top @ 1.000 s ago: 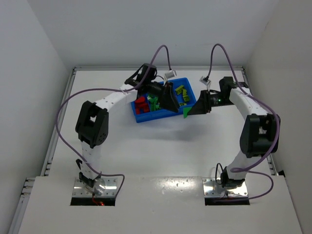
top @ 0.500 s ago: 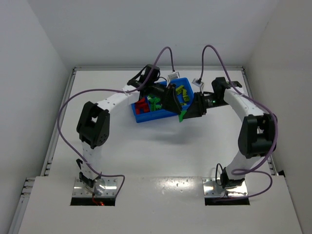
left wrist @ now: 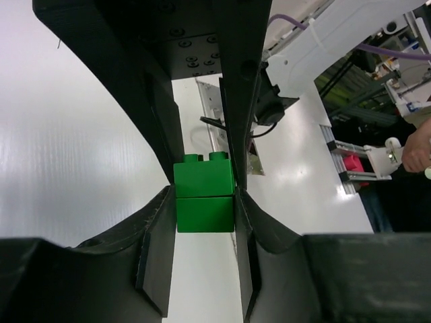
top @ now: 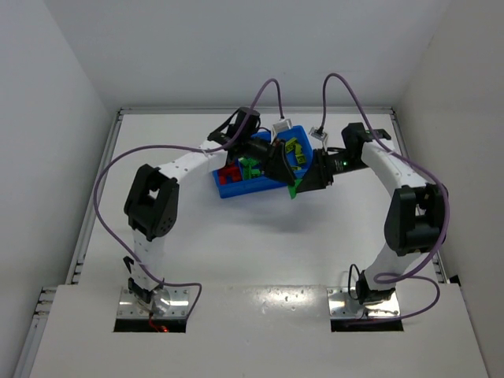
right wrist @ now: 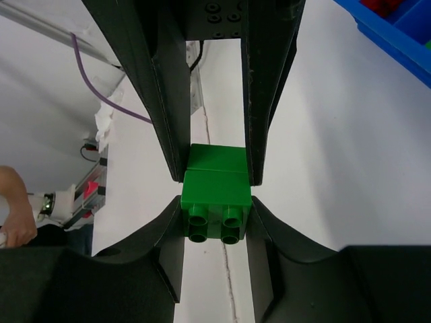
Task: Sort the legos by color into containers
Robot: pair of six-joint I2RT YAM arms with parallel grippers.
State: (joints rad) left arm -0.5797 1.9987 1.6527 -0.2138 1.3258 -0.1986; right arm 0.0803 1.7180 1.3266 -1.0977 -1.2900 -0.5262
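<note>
The left gripper has just pinched shut on one end of the green stack, mid-frame off the blue tray's lower-right corner, with the right gripper clamping the other end, so a pull-apart looks next.

No words, numbers or signs can be read anywhere — not on the green bricks, not on the blue tray.
</note>
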